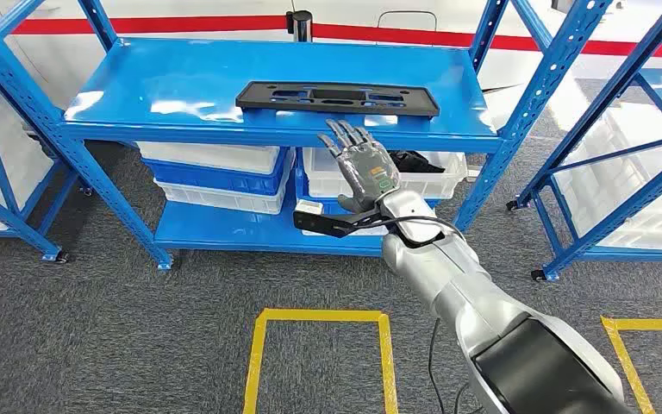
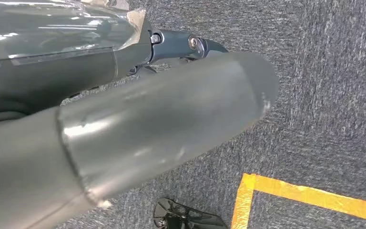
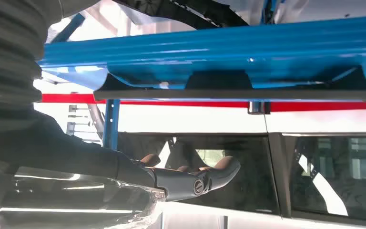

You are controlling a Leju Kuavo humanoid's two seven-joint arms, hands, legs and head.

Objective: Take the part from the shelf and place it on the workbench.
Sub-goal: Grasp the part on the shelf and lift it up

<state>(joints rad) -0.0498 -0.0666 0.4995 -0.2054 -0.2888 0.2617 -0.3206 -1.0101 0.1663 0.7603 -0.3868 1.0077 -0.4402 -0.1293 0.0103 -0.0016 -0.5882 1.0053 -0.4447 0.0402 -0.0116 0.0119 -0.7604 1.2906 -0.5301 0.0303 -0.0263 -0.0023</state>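
Black part [image 1: 337, 97] on shelf [image 1: 181, 90], fingers [image 1: 345, 134] just below

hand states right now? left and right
Left hand: cannot be told.
Right hand: open, fingers spread, holding nothing, just short of the black part.

A blue metal shelf [image 1: 181, 86] fills the upper half of the frame. A long, flat black part [image 1: 338, 97] (with several cut-out openings) lies on its top level, just right of centre. Rising from the lower right, a silver arm ends in the right hand [image 1: 364, 166], fingers spread and empty, just below the part's front edge. White bins [image 1: 215, 159] sit underneath. Yellow floor tape [image 1: 319, 316] marks the grey carpet.
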